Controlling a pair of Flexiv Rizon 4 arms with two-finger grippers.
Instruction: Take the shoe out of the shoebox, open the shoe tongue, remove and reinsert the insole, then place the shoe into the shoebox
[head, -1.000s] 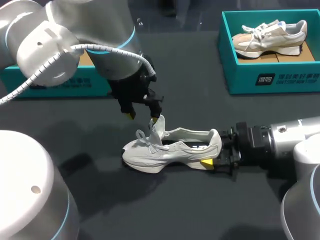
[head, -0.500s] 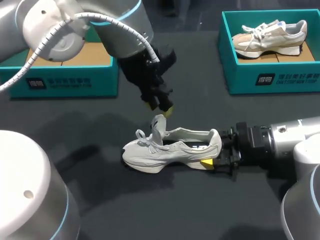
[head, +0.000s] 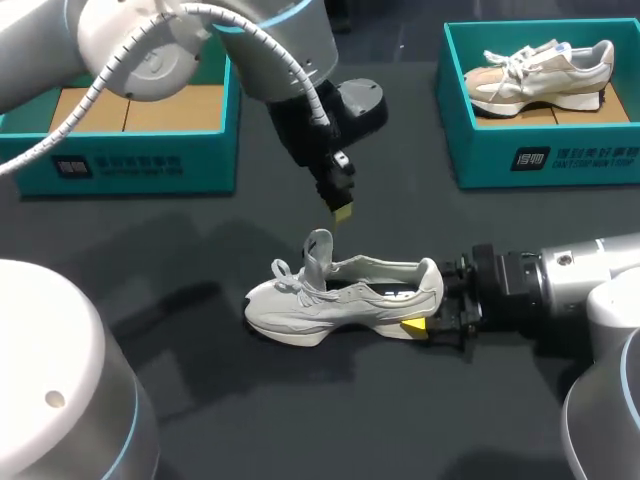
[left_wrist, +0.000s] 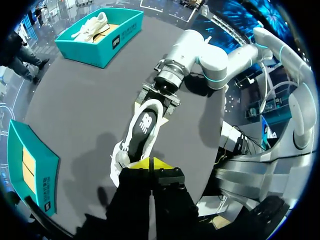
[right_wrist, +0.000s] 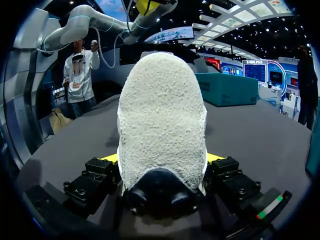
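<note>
A pale grey shoe (head: 335, 297) lies on its sole mid-table, its tongue (head: 318, 250) standing up and the dark insole (left_wrist: 140, 128) showing inside. My right gripper (head: 432, 318) comes in from the right and is shut on the shoe's heel (right_wrist: 162, 115), a yellow tip on either side. A short way above the tongue hangs my left gripper (head: 343, 212), shut and empty; its joined yellow tips (left_wrist: 151, 163) point down at the shoe (left_wrist: 135, 142). An empty teal shoebox (head: 130, 150) stands at the back left.
A second teal shoebox (head: 545, 150) at the back right holds another pale shoe (head: 540, 68). In the left wrist view this box (left_wrist: 122, 35) lies to the left of my right arm (left_wrist: 200, 52).
My left gripper has left the tongue, risen and swung to the right, closing its fingers as it went. The tongue stays upright. Right arm and shoe have not moved.
</note>
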